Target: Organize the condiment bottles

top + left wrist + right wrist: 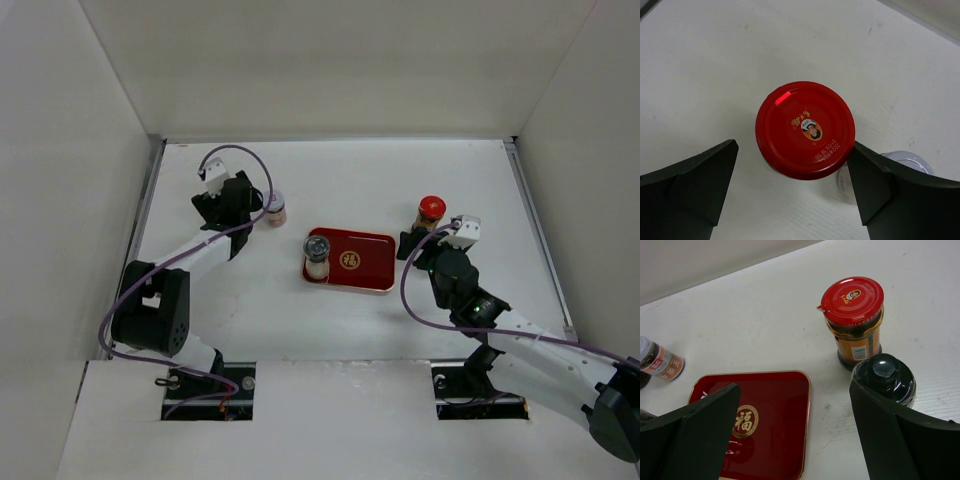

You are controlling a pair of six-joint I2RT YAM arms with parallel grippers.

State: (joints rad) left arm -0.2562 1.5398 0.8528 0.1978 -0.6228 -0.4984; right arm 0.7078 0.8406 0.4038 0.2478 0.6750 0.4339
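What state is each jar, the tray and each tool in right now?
Tray: flat, holding one jar
Grey-capped jar: upright on its left end
Left red-capped jar: upright, capped, not clamped
Left tool: open, straddling that jar
Pale-capped jar: upright, off tray
Right red-capped jar: upright, off tray
Black-capped jar: upright, off tray
Right tool: open, empty

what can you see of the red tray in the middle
The red tray is a flat, glossy rectangle with rounded corners, a thin gold rim and a round gold emblem at its centre. It lies flat on the white table. A grey-capped jar stands upright on its left end; the rest is bare.
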